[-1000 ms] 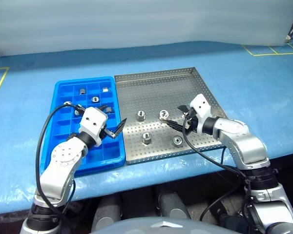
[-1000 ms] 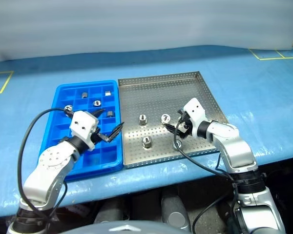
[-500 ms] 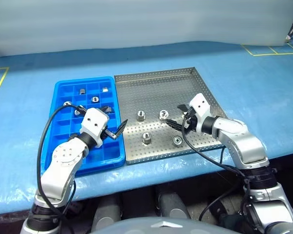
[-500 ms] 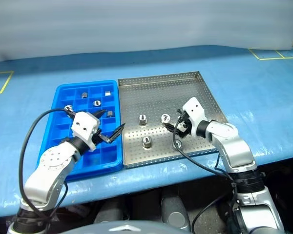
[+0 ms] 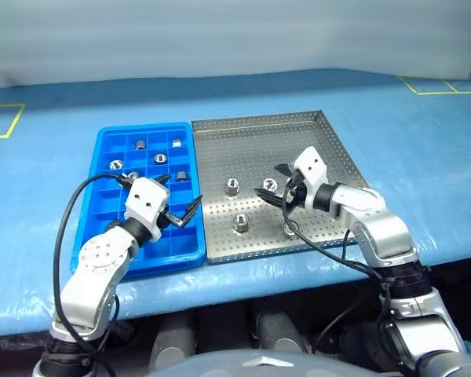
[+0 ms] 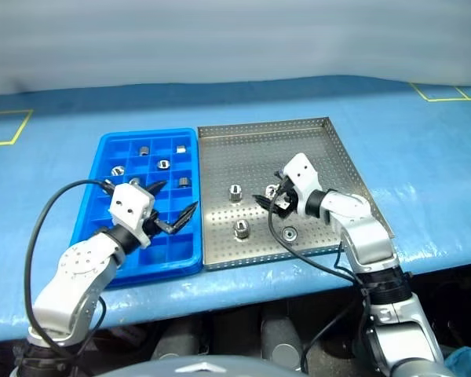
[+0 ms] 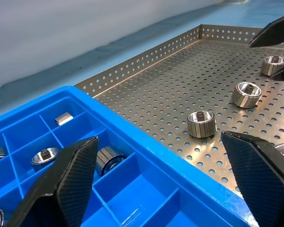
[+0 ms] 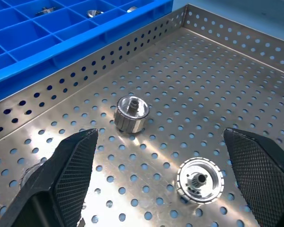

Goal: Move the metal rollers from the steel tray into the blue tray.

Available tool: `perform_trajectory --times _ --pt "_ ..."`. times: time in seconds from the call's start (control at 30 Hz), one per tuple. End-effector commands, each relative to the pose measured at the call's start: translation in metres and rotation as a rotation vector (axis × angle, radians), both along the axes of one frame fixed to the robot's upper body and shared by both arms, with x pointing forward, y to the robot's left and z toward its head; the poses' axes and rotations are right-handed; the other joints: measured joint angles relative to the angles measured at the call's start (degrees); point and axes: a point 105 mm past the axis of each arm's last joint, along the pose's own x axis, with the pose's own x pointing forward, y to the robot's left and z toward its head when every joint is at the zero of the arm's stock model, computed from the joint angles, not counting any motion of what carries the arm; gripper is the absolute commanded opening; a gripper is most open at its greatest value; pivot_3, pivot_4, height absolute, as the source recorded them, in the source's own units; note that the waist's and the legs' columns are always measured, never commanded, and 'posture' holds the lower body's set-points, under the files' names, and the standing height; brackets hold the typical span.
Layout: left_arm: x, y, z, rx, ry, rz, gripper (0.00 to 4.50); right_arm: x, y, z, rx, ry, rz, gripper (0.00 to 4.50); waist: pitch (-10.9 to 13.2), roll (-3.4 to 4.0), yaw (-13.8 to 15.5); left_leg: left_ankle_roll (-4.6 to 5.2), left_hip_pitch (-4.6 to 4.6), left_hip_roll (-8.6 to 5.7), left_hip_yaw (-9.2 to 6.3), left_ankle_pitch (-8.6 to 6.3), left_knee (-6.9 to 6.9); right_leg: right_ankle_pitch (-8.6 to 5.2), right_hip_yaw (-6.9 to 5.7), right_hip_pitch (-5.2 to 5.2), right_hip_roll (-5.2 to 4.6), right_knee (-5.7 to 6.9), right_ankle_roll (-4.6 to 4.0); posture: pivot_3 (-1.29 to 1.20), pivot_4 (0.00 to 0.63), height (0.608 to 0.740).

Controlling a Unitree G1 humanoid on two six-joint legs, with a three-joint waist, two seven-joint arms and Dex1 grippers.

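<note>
Steel tray [image 5: 314,137] is sitting on the blue table [image 5: 55,94], touching the blue tray [image 5: 102,236] on the robot's left.

Five rollers are lying in the steel tray: one toward its left middle [image 5: 232,187], one near the front edge [image 5: 240,222], one at the centre [image 5: 270,184], one lying flat near the front right [image 5: 289,228], partly behind the right arm's cable, one right of centre, behind the right gripper.

Right gripper [image 5: 272,182] is hovering over the steel tray, fingers spread wide, grasping nothing. In the eye views the centre roller is sitting between the two fingertips. In the right wrist view the fingers [image 8: 61,184] are bracketing two rollers on the perforated floor: an upright ribbed one [image 8: 131,113] and a flat-lying one [image 8: 200,179] nearer the camera. Neither finger is touching a roller.

Left gripper [image 5: 177,200] is hanging over the right-hand side of the blue tray, near the shared edge, also released and empty. In the left wrist view its fingers [image 7: 71,175] are framing the blue rim and the steel tray beyond it.

Blue tray is already holding rollers in its far compartments, about six: [image 5: 140,144], [image 5: 176,143], [image 5: 115,164], [image 5: 160,158], [image 5: 182,176], and one [image 5: 133,175] partly hidden by the left gripper. The near compartments are unoccupied.
</note>
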Motion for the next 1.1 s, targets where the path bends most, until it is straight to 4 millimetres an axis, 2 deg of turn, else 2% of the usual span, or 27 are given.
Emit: perform_trajectory --times 0.03,0.23,0.6,0.77,1.03,1.1 --pt "0.000 -0.013 0.013 -0.022 -0.009 -0.089 4.50 -0.013 0.009 0.013 0.024 -0.061 0.057 4.46 0.00 0.00 -0.10 0.00 0.01 0.00 0.01 0.00 0.00 0.00 0.00 0.01 0.00 0.00 0.00 -0.14 0.150 0.740" --pt "0.012 -0.034 0.006 0.000 0.102 -0.197 4.50 -0.032 0.016 0.014 0.070 -0.081 0.063 4.46 -0.02 0.00 -0.90 0.00 0.04 0.02 0.00 0.00 0.10 -0.08 0.00 0.06 0.04 0.02 0.18 -0.20 0.150 0.740" --pt "0.016 -0.053 -0.023 0.141 0.280 -0.342 4.50 -0.038 0.004 0.013 0.081 -0.121 -0.059 4.46 -0.03 0.01 -5.27 0.00 0.03 0.01 -0.02 0.00 0.12 -0.05 0.10 0.03 0.07 0.04 0.24 -0.29 0.150 0.740" --pt "0.019 -0.049 -0.042 0.260 0.333 -0.344 4.50 -0.042 0.006 0.013 0.084 -0.128 -0.069 4.46 -0.03 0.01 -7.60 0.00 0.04 0.01 -0.03 0.00 0.10 -0.05 0.14 0.03 0.08 0.05 0.25 -0.31 0.150 0.740" --pt "0.024 -0.042 -0.069 0.318 0.429 -0.270 4.50 -0.043 0.007 0.012 0.084 -0.141 -0.084 4.46 -0.07 0.08 -10.75 0.00 0.12 0.00 -0.01 0.00 0.09 -0.03 0.27 0.05 0.11 0.07 0.30 -0.31 0.150 0.740" --pt "0.028 -0.039 -0.072 0.320 0.438 -0.232 4.15 -0.041 0.007 0.015 0.076 -0.162 -0.091 4.50 -0.15 0.22 -10.92 0.00 0.16 0.00 -0.01 0.00 0.09 -0.03 0.30 0.07 0.12 0.09 0.31 -0.31 0.150 0.740"
